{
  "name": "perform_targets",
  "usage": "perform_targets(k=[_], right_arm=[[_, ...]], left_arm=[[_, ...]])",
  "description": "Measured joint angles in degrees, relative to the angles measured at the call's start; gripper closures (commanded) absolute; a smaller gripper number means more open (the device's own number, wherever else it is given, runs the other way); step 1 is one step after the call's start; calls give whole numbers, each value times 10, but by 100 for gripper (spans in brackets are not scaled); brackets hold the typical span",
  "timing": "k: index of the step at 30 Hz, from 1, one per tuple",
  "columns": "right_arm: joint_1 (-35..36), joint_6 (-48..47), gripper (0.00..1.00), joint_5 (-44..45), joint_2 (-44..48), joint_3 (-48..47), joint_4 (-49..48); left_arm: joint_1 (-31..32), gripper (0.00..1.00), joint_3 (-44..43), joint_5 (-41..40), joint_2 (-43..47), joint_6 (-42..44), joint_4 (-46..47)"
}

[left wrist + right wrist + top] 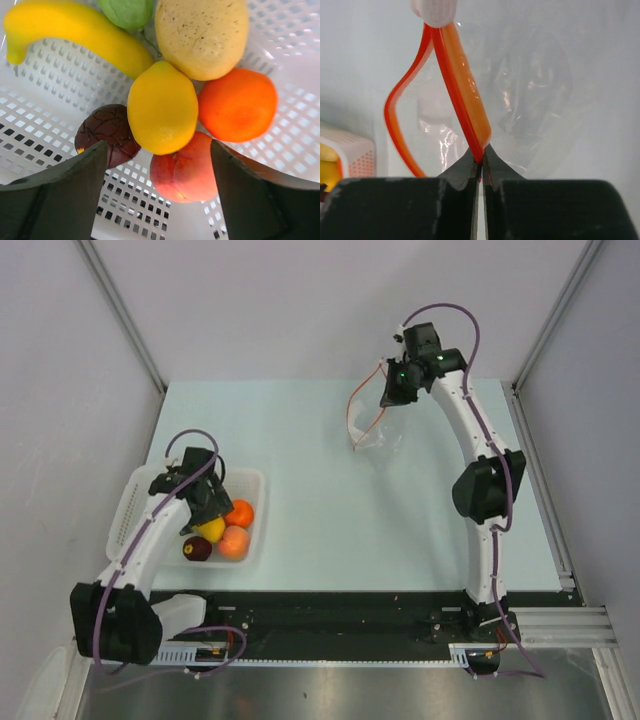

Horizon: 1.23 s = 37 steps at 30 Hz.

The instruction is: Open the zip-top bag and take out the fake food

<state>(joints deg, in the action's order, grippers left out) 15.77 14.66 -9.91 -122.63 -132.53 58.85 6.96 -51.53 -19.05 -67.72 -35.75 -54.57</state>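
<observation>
The left arm [140, 545] rises from its base at the near left corner, bends at the elbow and leans over a white mesh basket [135, 500] that sits on the left side of the pale counter [320, 530], with its wrist tipped down into the basket. The left end effector [205, 510] hangs just above the fake food [225, 530] with its jaws spread wide and nothing gripped between them. Its wrist camera shows the two dark fingers [65, 195] either side of the pile without pressing on it. In the basket lie a yellow banana [75, 32], a green piece [127, 12], a pale tan speckled piece [202, 35], a lemon [160, 107], an orange [237, 105], a peach [182, 167] and a dark purple piece [107, 132], all crowded together and touching. The right arm [470, 430] climbs from the near right base, stretches far along the right side of the counter and curls its wrist back to the left. The right end effector [395, 390] is closed tight on the red-orange zip strip [465, 100] of the zip-top bag [375, 435]. The bag hangs below it over the far right part of the counter, well apart from the basket. The strip is parted into two bands that bow away from each other, and the clear plastic [530, 90] is crumpled. Whether the bag's lower edge touches the counter cannot be told.
</observation>
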Motion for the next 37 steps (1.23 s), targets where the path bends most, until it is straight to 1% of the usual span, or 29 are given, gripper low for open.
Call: perform_targets(k=[1, 2, 3, 5, 6, 8, 9, 11, 15, 18, 20, 22, 25, 28, 31, 34, 35, 37], right_arm=[[3, 10, 80, -12, -22, -16, -4], [7, 24, 76, -25, -43, -28, -15], [9, 39, 69, -43, -60, -31, -28], [10, 74, 63, -81, -87, -30, -52], [10, 95, 49, -104, -100, -30, -70], [10, 129, 28, -136, -114, -30, -101], [10, 146, 1, -152, -119, -30, -120], [10, 175, 0, -174, -122, -30, -145], [10, 195, 0, -201, -121, -45, -170], [10, 188, 0, -195, -109, -47, -151], [14, 169, 0, -172, -79, -23, -122], [17, 153, 0, -137, -28, 25, -97], [28, 136, 0, -86, 79, 139, -85], [40, 127, 0, -53, 210, 293, -93], [45, 127, 0, -39, 303, 411, -110], [48, 132, 0, -21, 358, 500, -110], [50, 133, 0, -17, 366, 517, -110], [62, 137, 0, -14, 383, 554, -115]], left_arm=[[0, 0, -1, 2, 14, 3, -1], [0, 1, -3, 7, 31, 8, -1], [0, 1, -6, 17, 54, 13, 0], [0, 1, -16, 40, 94, 24, 0], [4, 1, -23, 50, 110, 30, 0], [15, 0, -38, 70, 128, 38, 4], [31, 1, -47, 83, 134, 43, 10], [63, 0, -54, 108, 139, 47, 28], [128, 0, -76, 148, 132, 48, 61], [165, 0, -103, 160, 114, 47, 82], [195, 0, -116, 166, 103, 42, 105], [227, 0, -118, 169, 98, 32, 130], [272, 0, -112, 191, 92, 7, 170], [312, 0, -95, 211, 91, -20, 212], [353, 0, -79, 209, 92, -33, 239], [386, 0, -47, 206, 112, -43, 283], [394, 0, -21, 206, 130, -49, 315], [400, 0, 53, 205, 195, -73, 381]])
